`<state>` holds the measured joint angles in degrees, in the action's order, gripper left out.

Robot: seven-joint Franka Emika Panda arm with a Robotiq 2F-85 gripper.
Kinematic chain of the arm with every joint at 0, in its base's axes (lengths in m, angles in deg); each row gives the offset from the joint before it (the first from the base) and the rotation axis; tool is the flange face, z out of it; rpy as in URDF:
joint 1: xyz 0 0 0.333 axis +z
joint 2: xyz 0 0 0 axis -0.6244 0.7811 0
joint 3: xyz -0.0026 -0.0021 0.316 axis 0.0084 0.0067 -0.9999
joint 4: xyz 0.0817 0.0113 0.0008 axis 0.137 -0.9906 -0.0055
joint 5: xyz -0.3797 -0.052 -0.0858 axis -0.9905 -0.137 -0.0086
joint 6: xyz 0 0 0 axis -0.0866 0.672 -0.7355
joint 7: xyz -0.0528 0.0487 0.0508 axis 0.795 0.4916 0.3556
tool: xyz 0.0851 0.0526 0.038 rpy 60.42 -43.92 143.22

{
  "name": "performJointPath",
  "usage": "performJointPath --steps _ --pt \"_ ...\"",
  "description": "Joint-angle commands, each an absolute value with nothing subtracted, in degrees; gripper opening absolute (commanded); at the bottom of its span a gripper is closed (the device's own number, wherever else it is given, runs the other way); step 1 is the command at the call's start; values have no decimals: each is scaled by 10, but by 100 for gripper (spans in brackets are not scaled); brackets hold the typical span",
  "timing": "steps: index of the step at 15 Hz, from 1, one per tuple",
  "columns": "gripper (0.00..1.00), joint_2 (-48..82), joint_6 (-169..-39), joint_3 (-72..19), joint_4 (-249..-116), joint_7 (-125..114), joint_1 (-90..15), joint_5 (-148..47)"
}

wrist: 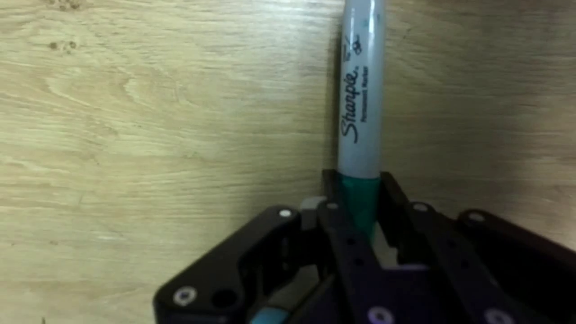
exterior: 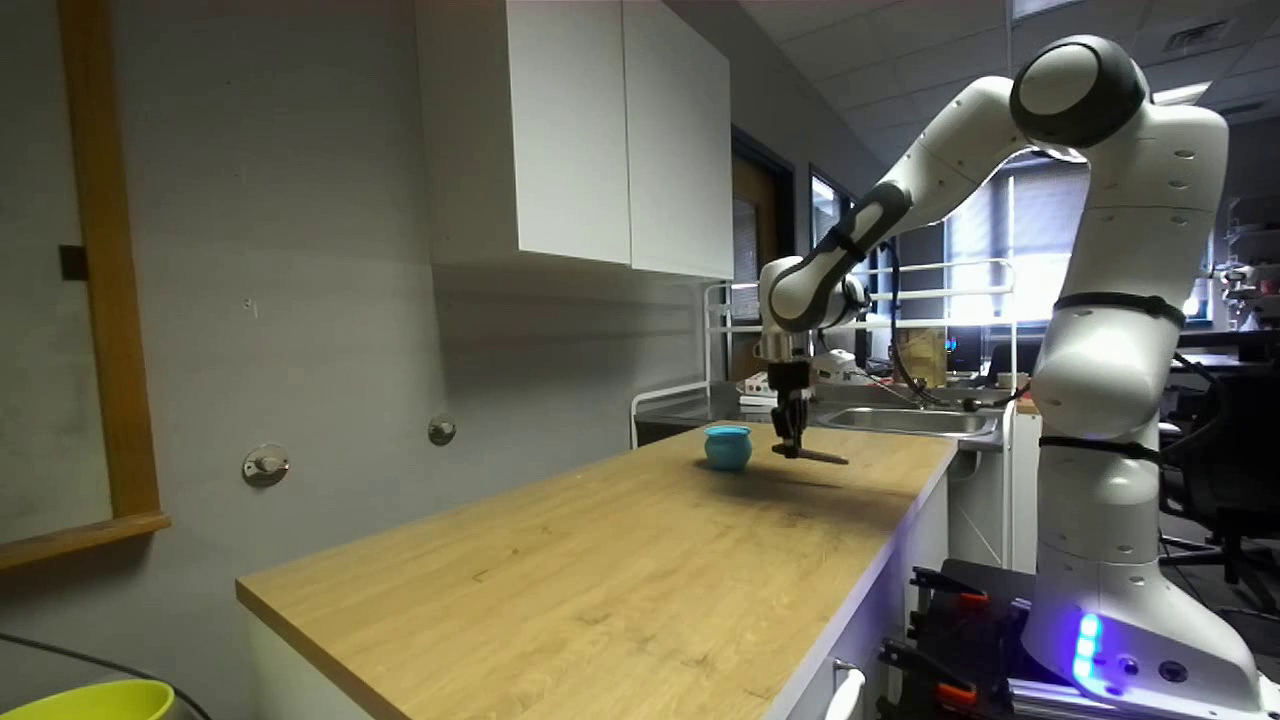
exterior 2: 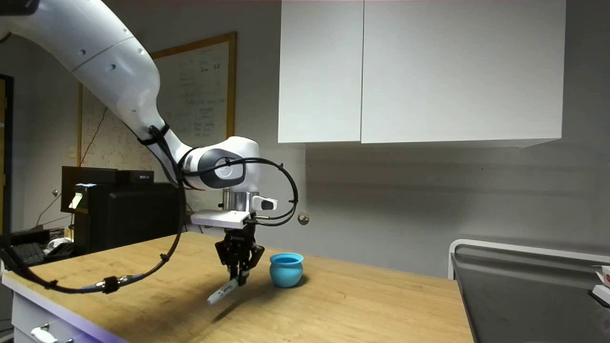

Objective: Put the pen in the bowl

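The pen is a grey-white marker with a green cap, seen in the wrist view (wrist: 361, 103) and in both exterior views (exterior: 825, 457) (exterior 2: 223, 291). My gripper (wrist: 358, 180) is shut on its cap, and the grey body sticks out past the fingertips. In the exterior views the gripper (exterior: 788, 450) (exterior 2: 238, 280) holds the pen nearly level to slightly tilted, a little above the counter, with its shadow below. The teal-blue bowl (exterior: 728, 450) (exterior 2: 286, 271) stands upright beside the gripper, apart from it. Only a sliver of the bowl (wrist: 270, 316) shows in the wrist view. The bowl's inside is mostly hidden.
The wooden countertop (exterior: 560, 570) carries the bowl. A white wall cabinet (exterior: 620, 140) (exterior 2: 419, 71) hangs above it. A metal sink (exterior: 905, 420) lies past the counter's end. A dark drainboard with a white rail (exterior 2: 524, 295) adjoins the counter. A black cable loops from the arm (exterior 2: 181, 214).
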<state>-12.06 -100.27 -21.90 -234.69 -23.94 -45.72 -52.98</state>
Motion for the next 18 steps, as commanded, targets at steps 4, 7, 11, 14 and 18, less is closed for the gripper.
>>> performJointPath --steps 4,7,11,14,18 --pt "8 -210 -1009 -240 -2340 -175 -459 -540" --pt "8 -220 -1038 -256 -2327 -132 -464 -555" --pt "8 -199 -1104 -283 -2301 -54 -476 -596" --pt "8 -166 -1155 -306 -2276 11 -493 -639" --pt "8 -115 -1208 -335 -2242 104 -523 -722"
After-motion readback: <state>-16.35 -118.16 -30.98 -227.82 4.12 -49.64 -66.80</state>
